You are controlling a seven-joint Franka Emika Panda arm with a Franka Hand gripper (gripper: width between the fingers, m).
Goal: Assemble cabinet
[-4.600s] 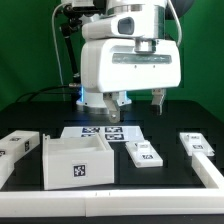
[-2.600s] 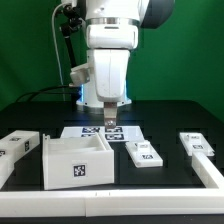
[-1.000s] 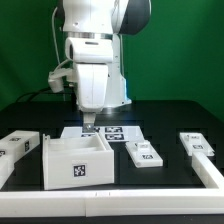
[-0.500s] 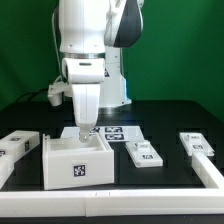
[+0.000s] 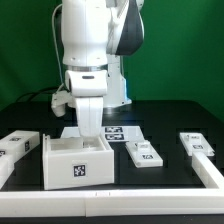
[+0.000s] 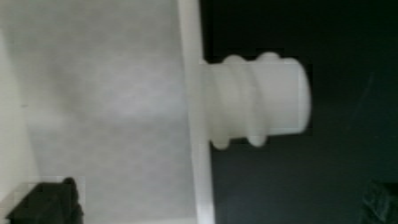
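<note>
The cabinet body (image 5: 78, 162), an open white box with a tag on its front, stands on the black table at the exterior view's left of centre. My gripper (image 5: 88, 136) reaches straight down at the box's back wall, with one finger inside the box and the other behind the wall. In the wrist view the gripper (image 6: 217, 205) is open. One dark finger (image 6: 54, 206) is over the white panel (image 6: 98, 100) and the other is at the far edge over the dark table, so the panel's edge lies between them. A ribbed white peg (image 6: 263, 100) sticks out from that edge.
The marker board (image 5: 122, 132) lies just behind the box. Loose white tagged parts lie at the exterior view's far left (image 5: 20, 146), right of the box (image 5: 143, 152) and at the far right (image 5: 198, 143). A white rail (image 5: 208, 176) borders the front right.
The arm has swung from above the marker board to the exterior view's left and come down onto the box's back wall. The box and loose parts have not moved.
</note>
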